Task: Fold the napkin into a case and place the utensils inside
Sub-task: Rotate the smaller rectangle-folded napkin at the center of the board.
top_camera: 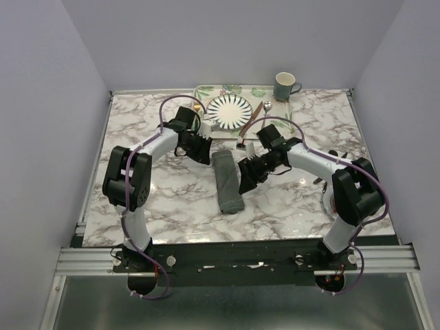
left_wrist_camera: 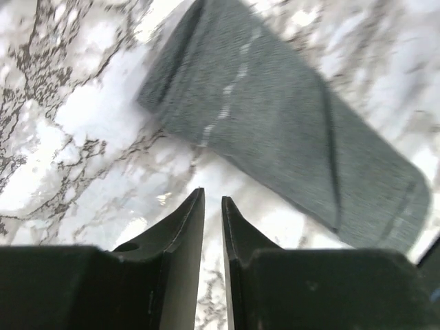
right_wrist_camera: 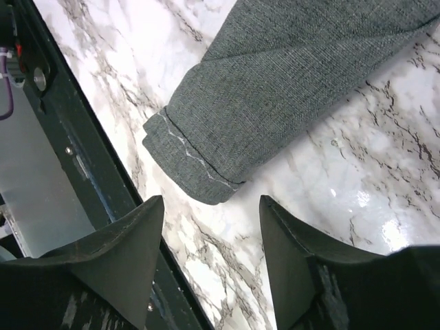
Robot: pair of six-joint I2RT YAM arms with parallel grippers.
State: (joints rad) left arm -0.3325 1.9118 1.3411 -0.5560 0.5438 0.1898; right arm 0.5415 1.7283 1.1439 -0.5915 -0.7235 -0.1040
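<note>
Pale walls box in a marble table [top_camera: 172,206]. The napkin [top_camera: 228,182] lies at its middle as a long narrow case, running away from me between the arms. My left pincer [left_wrist_camera: 213,199] is barely spread and empty, beside the cloth's far end. My right pincer [right_wrist_camera: 212,203] is spread wide and empty, just to the right of the cloth. The fork [top_camera: 198,108], knife [top_camera: 257,111] and spoon [top_camera: 267,106] flank the striped plate [top_camera: 230,110], well apart from the case. I judge fetching comes next. I would widen the left pincer, lift each utensil by its handle, and pin the cloth with the right. Which end is the mouth I cannot tell.
</note>
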